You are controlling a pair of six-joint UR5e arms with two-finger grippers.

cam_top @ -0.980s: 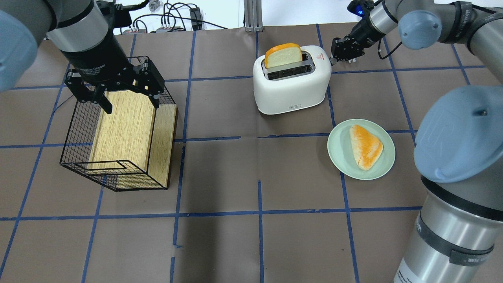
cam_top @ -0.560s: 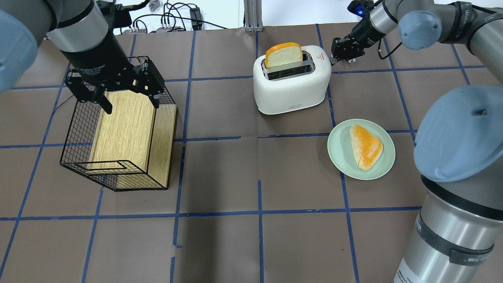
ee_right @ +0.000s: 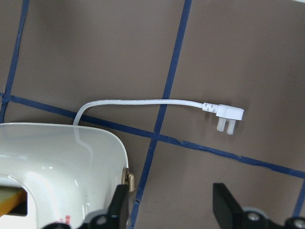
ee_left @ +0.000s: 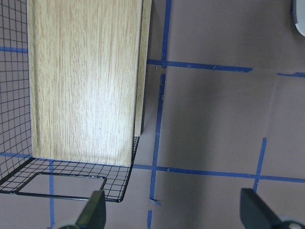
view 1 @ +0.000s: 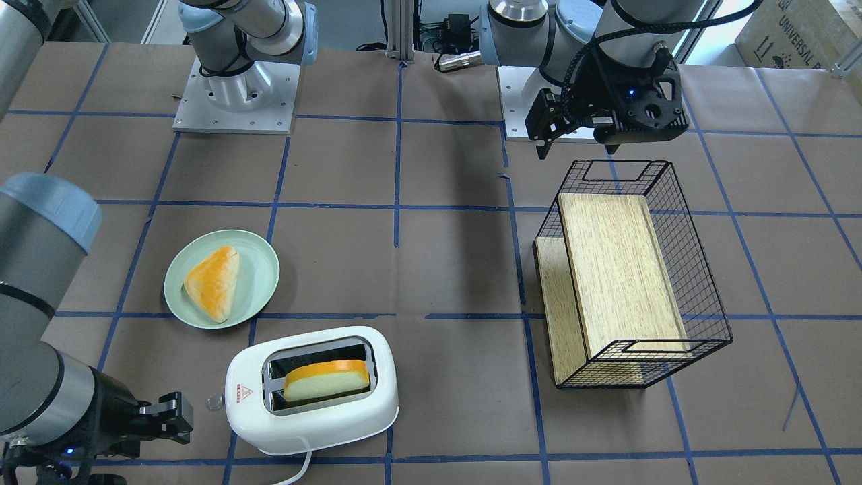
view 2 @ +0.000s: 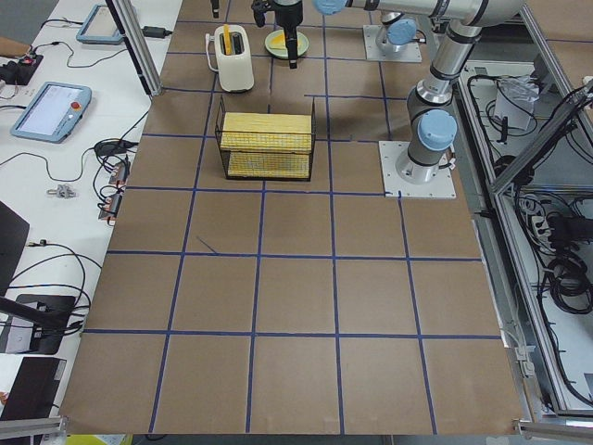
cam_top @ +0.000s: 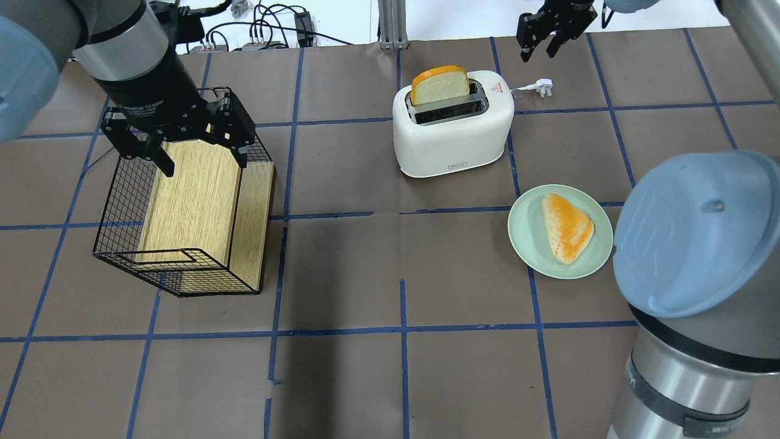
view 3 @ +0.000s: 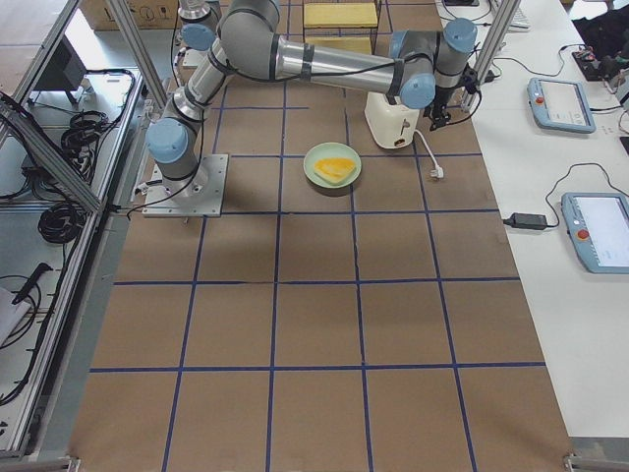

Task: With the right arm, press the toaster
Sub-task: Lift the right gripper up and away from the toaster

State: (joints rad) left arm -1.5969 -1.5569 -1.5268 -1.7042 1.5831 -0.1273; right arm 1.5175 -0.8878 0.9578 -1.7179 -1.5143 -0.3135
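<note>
The white toaster [cam_top: 454, 137] stands at the back centre of the table with a bread slice [cam_top: 440, 85] sticking up from its far slot. It also shows in the front view [view 1: 316, 421] and in the right wrist view [ee_right: 71, 157]. My right gripper [cam_top: 537, 52] is open and empty, raised behind the toaster's right end and clear of it. In the front view it [view 1: 168, 414] sits just left of the clear lever knob [view 1: 214, 402] without touching. My left gripper [cam_top: 204, 161] is open and empty above the wire basket [cam_top: 183, 268].
The toaster's white cord and plug [cam_top: 542, 85] lie on the table under the right gripper. A green plate [cam_top: 518, 225] with a pastry [cam_top: 567, 225] sits in front and to the right of the toaster. The basket holds a wooden board [view 1: 619, 269].
My right gripper has lifted up and back from the toaster's lever end, uncovering the plug. The bread stays raised in the slot. The left arm has not moved.
</note>
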